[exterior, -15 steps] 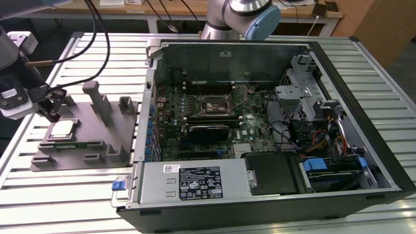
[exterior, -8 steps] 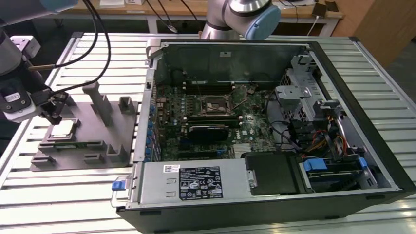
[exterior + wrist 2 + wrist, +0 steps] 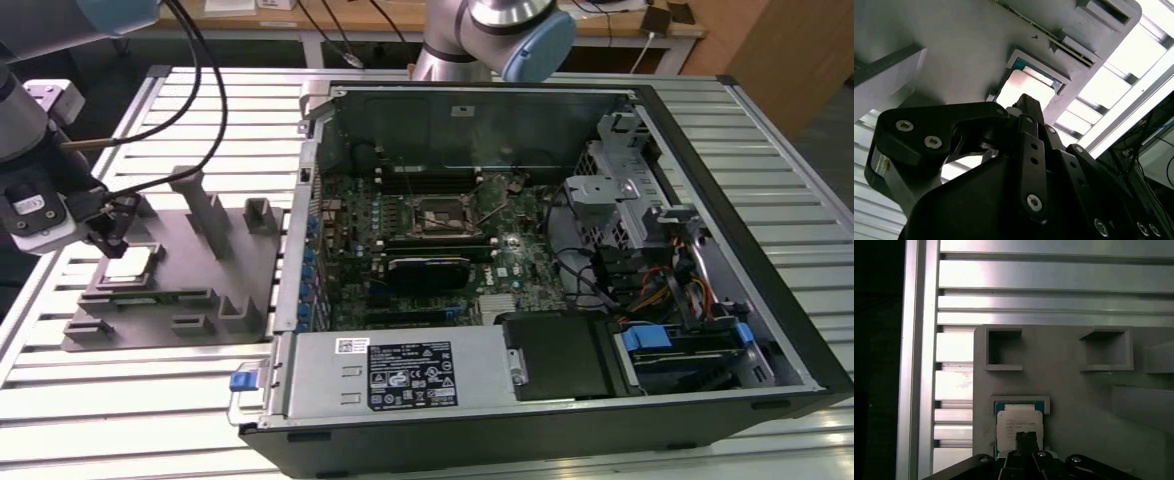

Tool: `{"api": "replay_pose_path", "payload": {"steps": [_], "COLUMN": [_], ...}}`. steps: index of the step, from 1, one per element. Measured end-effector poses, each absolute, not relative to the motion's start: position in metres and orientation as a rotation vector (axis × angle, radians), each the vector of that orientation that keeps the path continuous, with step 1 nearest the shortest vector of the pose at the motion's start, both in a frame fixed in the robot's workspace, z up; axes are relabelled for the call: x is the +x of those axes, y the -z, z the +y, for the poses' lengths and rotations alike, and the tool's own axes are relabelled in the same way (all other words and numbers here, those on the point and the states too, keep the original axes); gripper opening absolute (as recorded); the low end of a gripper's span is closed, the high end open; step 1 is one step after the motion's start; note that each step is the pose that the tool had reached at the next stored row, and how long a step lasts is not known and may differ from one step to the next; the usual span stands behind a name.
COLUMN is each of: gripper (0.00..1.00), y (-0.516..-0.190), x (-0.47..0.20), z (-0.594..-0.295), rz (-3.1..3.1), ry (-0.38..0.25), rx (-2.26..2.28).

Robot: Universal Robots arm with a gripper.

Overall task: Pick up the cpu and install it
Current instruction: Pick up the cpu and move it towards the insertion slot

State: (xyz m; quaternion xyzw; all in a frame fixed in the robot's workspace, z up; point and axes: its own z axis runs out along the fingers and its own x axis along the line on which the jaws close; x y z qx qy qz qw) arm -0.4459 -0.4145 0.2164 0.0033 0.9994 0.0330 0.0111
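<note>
Silvery cpu [image 3: 1019,421] lay near the grey holder's [image 3: 1079,405] edge, not lifted yet; the gripper [image 3: 1026,438] hung over it, grip empty.

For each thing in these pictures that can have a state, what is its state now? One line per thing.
Small flat silvery square cpu: lying flat in its recess, not lifted.
Grey plastic fixture block: holding the cpu.
Black computer case: open, its green board exposed.
Gripper: directly over the cpu; whether it touches cannot be told.
</note>
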Motion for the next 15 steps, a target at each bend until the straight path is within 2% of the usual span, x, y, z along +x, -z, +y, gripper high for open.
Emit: {"api": "replay_pose_path", "payload": {"steps": [15], "gripper": [0.11], "y": [-0.201], "x": [-0.447], "z": [-0.412], "rz": [3.118], "ry": [-0.103], "rx": [0.008]}}
